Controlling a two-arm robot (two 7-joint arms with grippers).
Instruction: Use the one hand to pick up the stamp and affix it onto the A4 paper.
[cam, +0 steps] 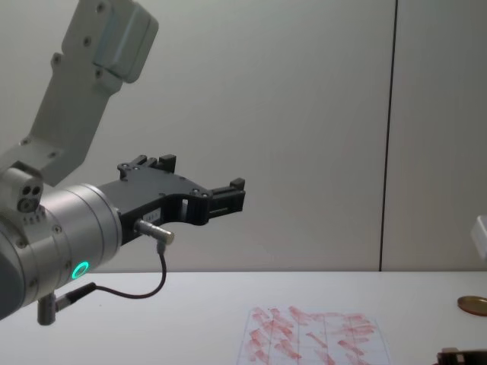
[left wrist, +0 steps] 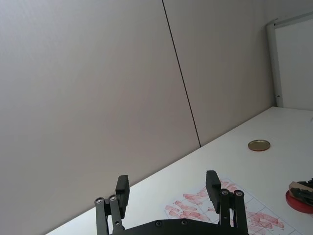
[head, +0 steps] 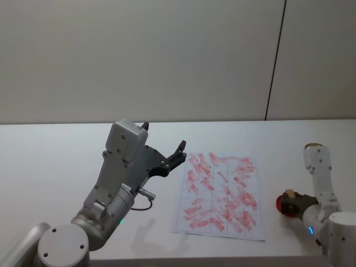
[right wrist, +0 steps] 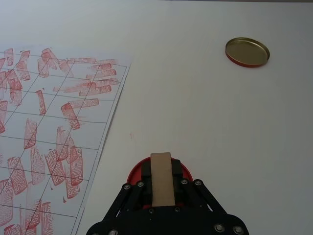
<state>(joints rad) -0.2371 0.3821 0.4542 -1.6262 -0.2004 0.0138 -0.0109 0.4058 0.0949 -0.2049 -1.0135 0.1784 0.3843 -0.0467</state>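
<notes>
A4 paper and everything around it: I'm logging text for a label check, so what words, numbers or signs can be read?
Nothing legible anywhere.
A4 paper: red stamp marks, their patterns too blurred to read.
stamp: plain wood, no lettering seen.
brass lid: no lettering seen.

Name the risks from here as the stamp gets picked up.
1. The right gripper grips the stamp by its sides over the red round piece; the block may slip or drag that piece along.
2. The A4 paper lies loose and crowded with marks; pressing could shift it or overlap prints.
3. The left gripper hangs open near the paper's far left corner, possibly crowding the path.
</notes>
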